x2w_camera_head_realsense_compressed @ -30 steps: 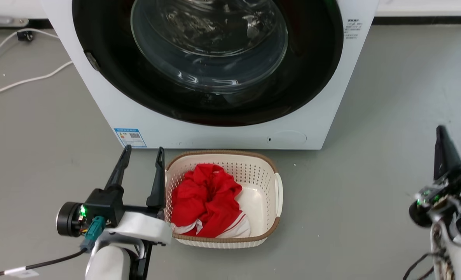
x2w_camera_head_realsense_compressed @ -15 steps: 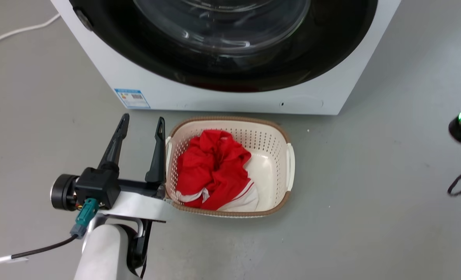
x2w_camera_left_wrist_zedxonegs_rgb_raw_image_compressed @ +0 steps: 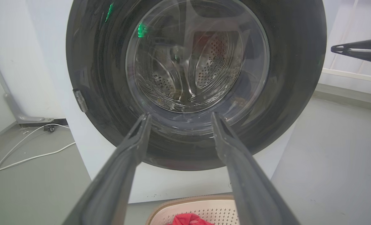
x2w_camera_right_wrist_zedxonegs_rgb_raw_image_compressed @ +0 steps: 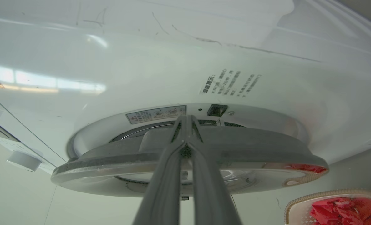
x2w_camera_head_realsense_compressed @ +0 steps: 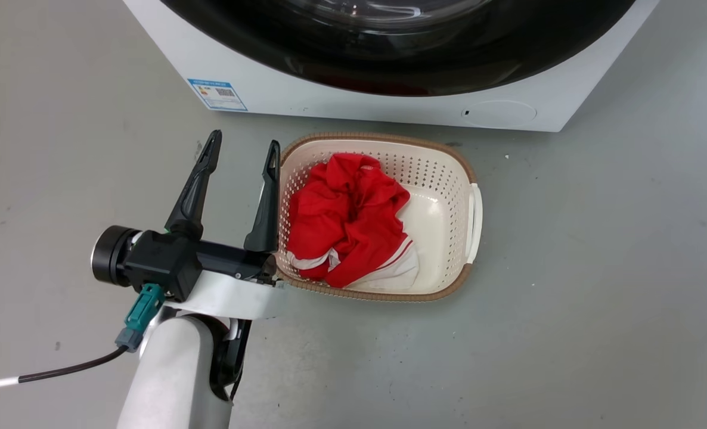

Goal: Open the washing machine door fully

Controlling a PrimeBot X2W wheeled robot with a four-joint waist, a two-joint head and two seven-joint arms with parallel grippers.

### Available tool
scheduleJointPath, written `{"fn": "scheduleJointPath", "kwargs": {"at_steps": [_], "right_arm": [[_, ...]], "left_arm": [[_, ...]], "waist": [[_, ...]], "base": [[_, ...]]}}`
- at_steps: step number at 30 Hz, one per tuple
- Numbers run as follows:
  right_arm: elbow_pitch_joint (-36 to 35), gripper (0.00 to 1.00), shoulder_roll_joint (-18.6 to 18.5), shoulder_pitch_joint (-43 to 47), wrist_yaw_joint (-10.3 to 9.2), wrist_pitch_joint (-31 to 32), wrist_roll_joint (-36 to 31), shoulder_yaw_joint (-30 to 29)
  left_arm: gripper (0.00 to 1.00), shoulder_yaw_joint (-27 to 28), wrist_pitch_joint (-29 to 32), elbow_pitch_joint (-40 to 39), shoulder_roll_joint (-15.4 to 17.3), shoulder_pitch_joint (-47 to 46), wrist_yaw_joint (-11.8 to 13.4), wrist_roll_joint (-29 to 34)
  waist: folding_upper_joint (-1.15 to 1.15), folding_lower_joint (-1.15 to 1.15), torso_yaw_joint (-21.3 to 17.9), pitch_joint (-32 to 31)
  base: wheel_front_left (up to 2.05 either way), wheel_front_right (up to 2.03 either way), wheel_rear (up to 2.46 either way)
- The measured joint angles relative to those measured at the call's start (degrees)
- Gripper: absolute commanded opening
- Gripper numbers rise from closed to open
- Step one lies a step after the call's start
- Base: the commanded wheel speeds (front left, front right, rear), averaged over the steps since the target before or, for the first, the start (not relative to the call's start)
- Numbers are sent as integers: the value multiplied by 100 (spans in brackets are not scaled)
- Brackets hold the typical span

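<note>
Since a second ago the head camera has been swung down and aside, so the washing machine is pushed to the top of that view; measured against the laundry basket, the right gripper has been carried forward to the machine's right side, while the left gripper has hardly been shifted. Nearest, the left gripper is held spread wide with nothing between its fingers, pointed at the machine, its right finger just beside the basket's left rim; it is judged to be parked in reserve. The basket is set on the grey floor close before the machine but apart from it, a red garment heaped in its left half. Beyond, the washing machine door is seated in the machine's front, the perforated drum seen through its glass; in the right wrist view a thin gap is shown between its rim and the white recess, where a black latch socket is exposed, so it is judged barely ajar. The right gripper's fingers are pressed together on nothing, tips laid at that gap, presumably to hook the rim; contact cannot be told. The hinge is judged to be on the left, so the sweep would pass above the low basket and toward the left gripper; room is offered by the floor at the right; white cables lie well apart.
</note>
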Motion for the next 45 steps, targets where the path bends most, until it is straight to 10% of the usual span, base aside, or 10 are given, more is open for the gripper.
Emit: {"fn": "scheduleJointPath", "kwargs": {"at_steps": [21,45], "right_arm": [[797,0,224,-1134,0,563,-456,516],[171,0,366,187,0,2872,183,537]], "left_arm": [[100,-151,0,-87,0,-258,5,4],[100,-152,0,230,0,-61,24,15]], "waist": [[0,0,79,590],[0,-1,-128,-190]], "base": [[0,0,0],[0,0,0]]}}
